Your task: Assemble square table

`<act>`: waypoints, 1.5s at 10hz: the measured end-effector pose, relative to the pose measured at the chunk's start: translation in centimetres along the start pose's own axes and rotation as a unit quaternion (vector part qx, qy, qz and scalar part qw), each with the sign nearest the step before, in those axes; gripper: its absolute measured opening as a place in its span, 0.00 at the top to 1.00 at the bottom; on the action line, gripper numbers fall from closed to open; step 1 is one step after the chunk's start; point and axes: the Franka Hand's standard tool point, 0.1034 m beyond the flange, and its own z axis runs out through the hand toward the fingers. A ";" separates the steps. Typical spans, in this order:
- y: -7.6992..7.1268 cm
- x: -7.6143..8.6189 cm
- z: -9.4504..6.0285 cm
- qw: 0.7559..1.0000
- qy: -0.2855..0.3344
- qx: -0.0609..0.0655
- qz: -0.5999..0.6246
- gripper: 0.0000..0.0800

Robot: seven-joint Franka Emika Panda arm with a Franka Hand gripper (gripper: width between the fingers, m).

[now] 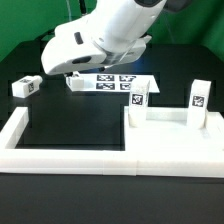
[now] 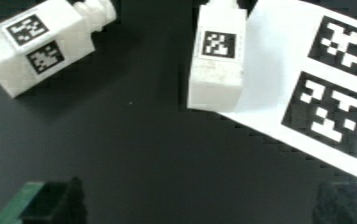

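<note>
The square tabletop (image 1: 168, 128) lies flat at the exterior view's right, by the white border wall (image 1: 60, 156). One upright leg (image 1: 140, 97) and a second upright leg (image 1: 198, 95) stand on it. A third leg (image 2: 219, 60) lies on its side along the marker board (image 2: 326, 85). A fourth leg (image 2: 42, 50) lies apart on the black counter (image 2: 148, 140). The fingers (image 2: 47, 200) are spread wide over bare counter, holding nothing.
</note>
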 end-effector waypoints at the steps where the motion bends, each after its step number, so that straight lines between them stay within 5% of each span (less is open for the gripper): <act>1: -0.7 -1.1 2.0 1.000 -0.008 0.008 -0.002 0.19; 3: -1.9 -2.6 6.4 0.999 -0.024 0.023 0.001 0.19; 8: -1.7 -2.2 6.1 1.000 -0.022 0.019 0.000 0.19; 11: -1.7 -1.3 9.3 0.999 -0.042 0.020 0.008 0.19; 15: -2.0 -1.3 9.9 0.999 -0.047 0.023 0.007 0.19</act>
